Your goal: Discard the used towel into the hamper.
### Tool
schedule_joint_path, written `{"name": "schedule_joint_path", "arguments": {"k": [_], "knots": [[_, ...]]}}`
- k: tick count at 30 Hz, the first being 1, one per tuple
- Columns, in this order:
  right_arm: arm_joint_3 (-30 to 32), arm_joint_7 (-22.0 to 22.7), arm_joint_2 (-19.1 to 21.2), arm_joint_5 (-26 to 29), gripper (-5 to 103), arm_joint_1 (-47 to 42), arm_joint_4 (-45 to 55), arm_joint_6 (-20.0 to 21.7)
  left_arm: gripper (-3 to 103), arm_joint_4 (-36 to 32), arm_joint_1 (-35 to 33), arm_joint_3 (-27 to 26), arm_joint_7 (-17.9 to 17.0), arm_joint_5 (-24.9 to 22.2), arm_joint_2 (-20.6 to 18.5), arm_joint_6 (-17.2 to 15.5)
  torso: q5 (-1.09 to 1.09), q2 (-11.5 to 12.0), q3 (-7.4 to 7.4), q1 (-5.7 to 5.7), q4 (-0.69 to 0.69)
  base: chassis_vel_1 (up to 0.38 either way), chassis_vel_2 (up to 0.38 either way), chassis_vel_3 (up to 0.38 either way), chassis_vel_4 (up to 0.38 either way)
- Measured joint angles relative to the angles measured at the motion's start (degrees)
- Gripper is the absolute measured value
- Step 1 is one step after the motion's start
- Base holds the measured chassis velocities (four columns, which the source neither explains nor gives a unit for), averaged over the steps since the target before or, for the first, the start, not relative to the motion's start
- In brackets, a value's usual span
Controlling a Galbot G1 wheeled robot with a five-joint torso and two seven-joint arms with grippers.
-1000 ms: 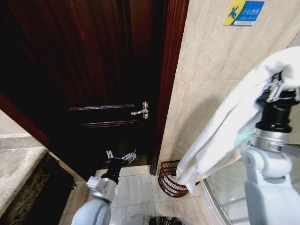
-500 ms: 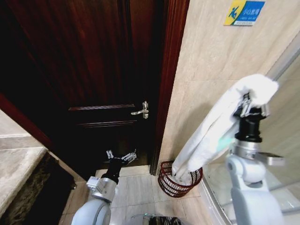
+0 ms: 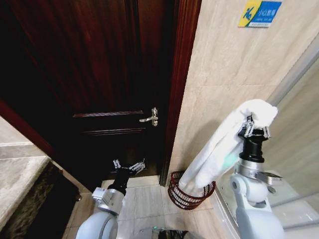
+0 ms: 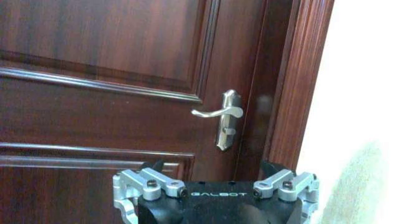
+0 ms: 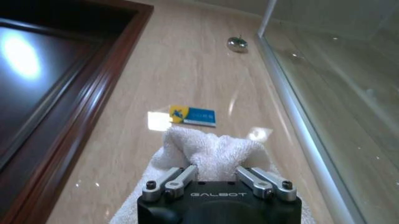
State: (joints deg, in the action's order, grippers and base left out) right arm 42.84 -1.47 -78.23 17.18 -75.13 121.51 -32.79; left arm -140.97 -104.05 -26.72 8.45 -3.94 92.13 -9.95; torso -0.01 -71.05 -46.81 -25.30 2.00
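Right arm has come down and swung inward since the earlier frames; towel's tail, which hung beside the hamper, now reaches into its mouth.

Right claw [image 3: 255,130], at about 4 o'clock in the head view, points upward and is pinching the towel [image 3: 219,149] by a bunched fold at the cloth's top end. Wrist view confirms it: white terry wadded between the closed fingers [image 5: 181,177], a lump of cloth standing proud beyond them.

Towel drapes from that pinch down toward 7 o'clock in one long soft fall. Lower end sits inside the rim of the hamper [image 3: 179,195], which stands on the floor tiles against the beige wall, just beside the dark door frame [image 3: 177,99].

Left claw [image 3: 128,166] spread and carrying nothing, parked low at 6 o'clock, facing the door and its lever handle [image 4: 219,113].

Handling, as judged: light, limp, no stiffness at all; it follows the grip point and folds wherever unsupported. Terry surface looks grippy, unlikely to slip from metal fingers. Not fragile. Bunched-end hold suits it, since the weight hangs straight below. Risks: loops snagging on the hamper's thin wire weave, or cloth catching on the rim and spilling outside.
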Motion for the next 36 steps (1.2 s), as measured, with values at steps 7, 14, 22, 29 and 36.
{"name": "schedule_joint_path", "arguments": {"k": [7,14,22,29,36], "knots": [[0.1,-0.2,-1.0,-0.4,12,-0.9,-1.5,-1.2,100,0.0,0.0,0.0,0.0,0.0,0.0,0.0,0.01,0.0,0.00,0.00,0.00,0.000,0.000,0.000,0.000],[-0.1,0.3,-2.0,-2.2,12,-1.6,-3.3,-2.1,100,0.0,0.0,0.0,0.0,0.0,0.0,0.0,0.00,0.0,0.00,0.00,0.00,0.000,0.000,0.000,0.000],[-0.7,1.3,-3.8,-4.1,12,-2.3,-5.3,-3.2,100,0.0,0.0,0.0,0.0,0.0,0.0,0.0,0.01,0.0,0.00,0.00,0.00,0.000,0.000,0.000,0.000],[-1.6,0.5,-3.9,-4.6,12,-2.0,-6.1,-3.7,100,0.0,0.0,0.0,0.0,0.0,0.0,0.0,0.00,0.0,0.00,0.00,0.00,0.000,0.000,0.000,0.000],[-3.1,0.0,-2.9,-4.3,12,-0.6,-7.2,-3.7,100,0.0,0.0,0.0,0.0,0.0,0.0,0.0,0.01,0.0,0.00,0.00,0.00,0.000,0.000,0.000,0.000]]}}
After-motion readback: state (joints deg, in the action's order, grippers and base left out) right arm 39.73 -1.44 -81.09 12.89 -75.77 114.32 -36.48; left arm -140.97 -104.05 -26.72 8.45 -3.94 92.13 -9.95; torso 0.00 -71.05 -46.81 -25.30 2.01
